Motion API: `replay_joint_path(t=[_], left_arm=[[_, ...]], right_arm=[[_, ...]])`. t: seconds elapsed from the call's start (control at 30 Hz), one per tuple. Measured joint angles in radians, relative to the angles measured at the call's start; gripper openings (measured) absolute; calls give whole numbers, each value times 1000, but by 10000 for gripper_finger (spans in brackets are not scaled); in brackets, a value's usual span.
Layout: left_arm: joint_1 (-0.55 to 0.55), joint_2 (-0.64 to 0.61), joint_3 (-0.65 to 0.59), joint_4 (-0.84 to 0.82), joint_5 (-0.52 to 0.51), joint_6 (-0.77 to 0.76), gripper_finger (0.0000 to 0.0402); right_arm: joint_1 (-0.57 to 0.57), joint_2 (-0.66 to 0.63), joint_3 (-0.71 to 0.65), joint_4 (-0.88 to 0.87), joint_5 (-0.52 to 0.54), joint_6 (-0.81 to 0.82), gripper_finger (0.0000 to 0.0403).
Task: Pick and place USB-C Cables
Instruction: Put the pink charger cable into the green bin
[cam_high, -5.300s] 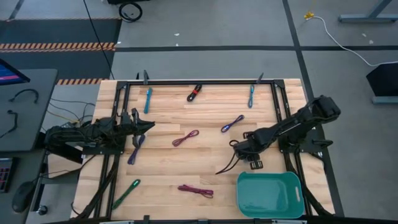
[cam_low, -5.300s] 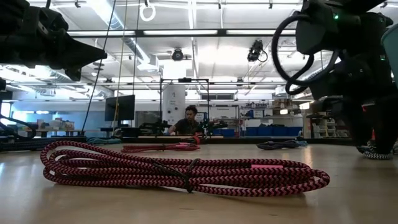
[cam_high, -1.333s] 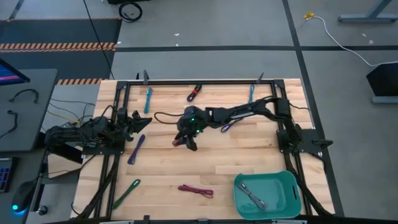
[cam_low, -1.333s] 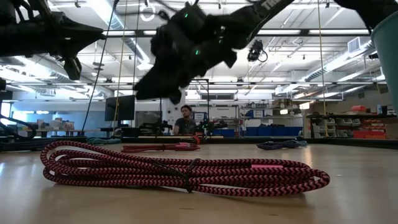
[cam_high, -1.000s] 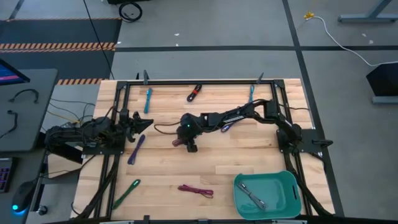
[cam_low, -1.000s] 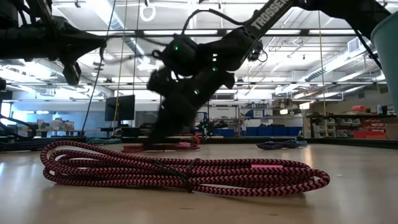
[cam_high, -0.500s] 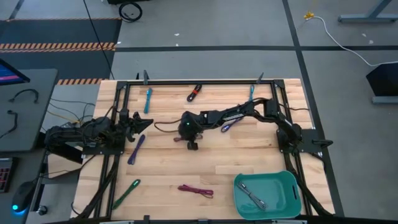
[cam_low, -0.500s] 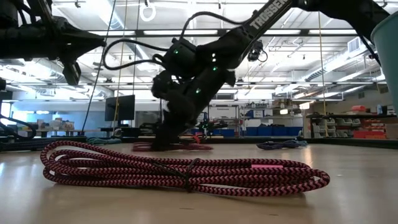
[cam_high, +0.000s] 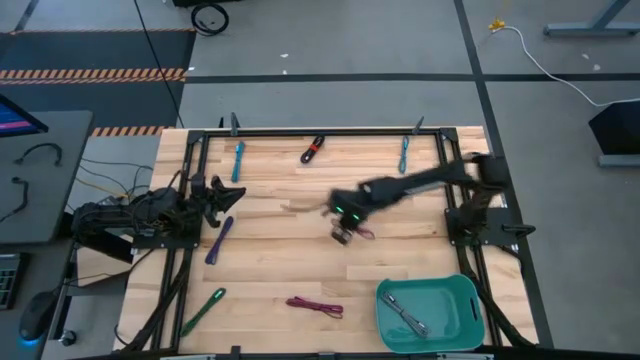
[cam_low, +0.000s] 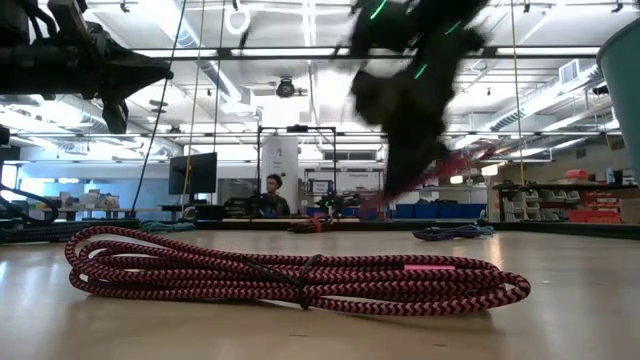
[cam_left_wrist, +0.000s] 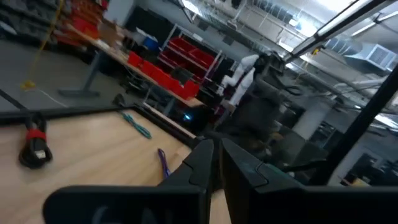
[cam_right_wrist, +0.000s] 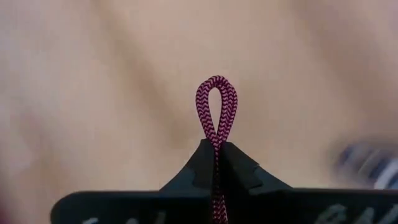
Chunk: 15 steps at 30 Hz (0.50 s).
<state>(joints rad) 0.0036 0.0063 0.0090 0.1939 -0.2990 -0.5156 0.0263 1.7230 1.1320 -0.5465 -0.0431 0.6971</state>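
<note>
My right gripper (cam_high: 345, 232) hovers over the table's middle, shut on a magenta USB-C cable (cam_high: 361, 235). My left gripper (cam_high: 228, 196) waits shut near the left edge, above a purple cable (cam_high: 218, 240). Lying flat on the wood are two teal cables (cam_high: 238, 160) (cam_high: 404, 152), a red-black one (cam_high: 313, 148), a green one (cam_high: 205, 308) and a red-black braided one (cam_high: 315, 307), which fills the low view's foreground (cam_low: 300, 275). A grey cable (cam_high: 405, 315) lies in the teal bin (cam_high: 430, 283). My right gripper pinches the magenta cable between its two fingers; a folded loop end (cam_right_wrist: 216, 109) sticks out past the fingertips (cam_right_wrist: 236, 163). The fingers lie along the bundle. The cable is lifted clear of the table, and its other end (cam_low: 462, 160) trails out beside the gripper.
A black metal frame (cam_high: 320, 132) runs along the table's far edge and both sides. The teal bin stands at the near right corner. Bare wood lies between the gripper and the bin. A person (cam_low: 268, 195) sits far behind the table.
My right gripper was down on the magenta cable at the table's middle. It has risen and swung toward the right edge, lifting the cable clear of the wood. My left arm has stayed still.
</note>
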Motion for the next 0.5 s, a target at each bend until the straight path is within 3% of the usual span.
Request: replay_joint_path(t=[0.1, 0.33, 0.5], left_arm=[[0, 0, 0, -5, -5, 4, 28], [0, 0, 0, -5, -8, 4, 35], [0, 0, 0, -4, -6, -6, 38]], right_arm=[[131, -172, -120, 125, 59, 253, 12], [561, -395, -232, 183, 484, 694, 12], [806, -398, -258, 88, 442, 951, 12]])
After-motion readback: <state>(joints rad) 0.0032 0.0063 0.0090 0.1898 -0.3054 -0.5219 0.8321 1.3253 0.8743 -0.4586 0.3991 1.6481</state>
